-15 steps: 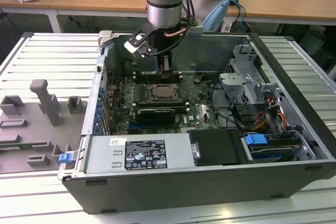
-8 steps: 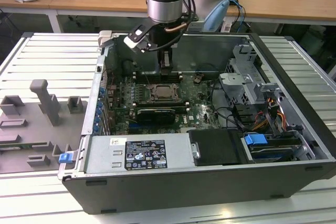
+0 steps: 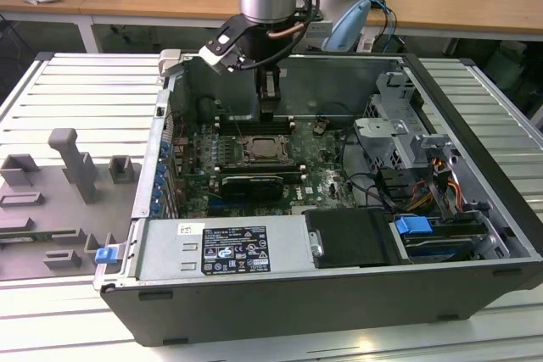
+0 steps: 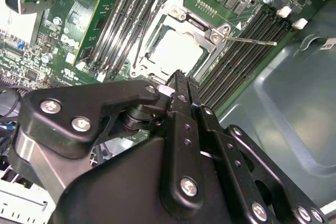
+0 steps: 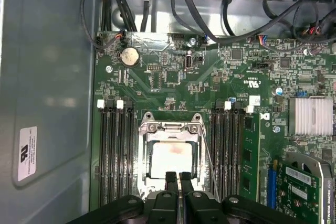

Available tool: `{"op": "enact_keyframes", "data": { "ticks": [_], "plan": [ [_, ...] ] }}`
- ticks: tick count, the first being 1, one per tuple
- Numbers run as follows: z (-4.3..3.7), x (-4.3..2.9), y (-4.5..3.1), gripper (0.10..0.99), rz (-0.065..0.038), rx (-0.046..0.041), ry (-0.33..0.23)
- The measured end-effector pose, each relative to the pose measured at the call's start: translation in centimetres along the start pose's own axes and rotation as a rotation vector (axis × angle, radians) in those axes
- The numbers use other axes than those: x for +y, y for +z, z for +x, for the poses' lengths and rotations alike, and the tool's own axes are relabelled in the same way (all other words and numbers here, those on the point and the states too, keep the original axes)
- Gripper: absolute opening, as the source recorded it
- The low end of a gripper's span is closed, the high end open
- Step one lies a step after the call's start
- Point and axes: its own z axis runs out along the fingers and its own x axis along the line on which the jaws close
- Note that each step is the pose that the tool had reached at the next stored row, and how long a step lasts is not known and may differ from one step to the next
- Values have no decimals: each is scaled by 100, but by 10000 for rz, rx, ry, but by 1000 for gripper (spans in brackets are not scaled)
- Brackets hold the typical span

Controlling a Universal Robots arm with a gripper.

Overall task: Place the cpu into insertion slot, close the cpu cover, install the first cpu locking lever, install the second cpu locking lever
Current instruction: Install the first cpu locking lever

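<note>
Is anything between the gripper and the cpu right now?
Nothing visible does. The gripper hangs right over the cpu, which lies framed by the cover; a thin lever sticks out sideways, off the path.

You see open computer case [image 3: 339, 294] on slatted table [image 3: 51, 82] | green motherboard [image 5: 173, 82] inside, black memory slots [image 5: 115, 150] in two banks | coin battery [image 5: 129, 55] near black cables [image 5: 210, 24] | finned heatsink [image 5: 313, 116] near graphics card [image 5: 302, 187] | grey fixtures [image 3: 72, 167] at exterior view's left of case.
</note>
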Motion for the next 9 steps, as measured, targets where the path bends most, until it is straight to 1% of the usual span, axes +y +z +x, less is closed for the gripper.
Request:
{"op": "enact_keyframes", "data": {
  "ticks": [2, 6, 9],
  "plan": [
    [0, 0, -1, 161, -1, 1, -90],
    [0, 0, -1, 161, -15, 27, -599],
    [0, 0, -1, 161, -19, 35, -755]
  ]
}}
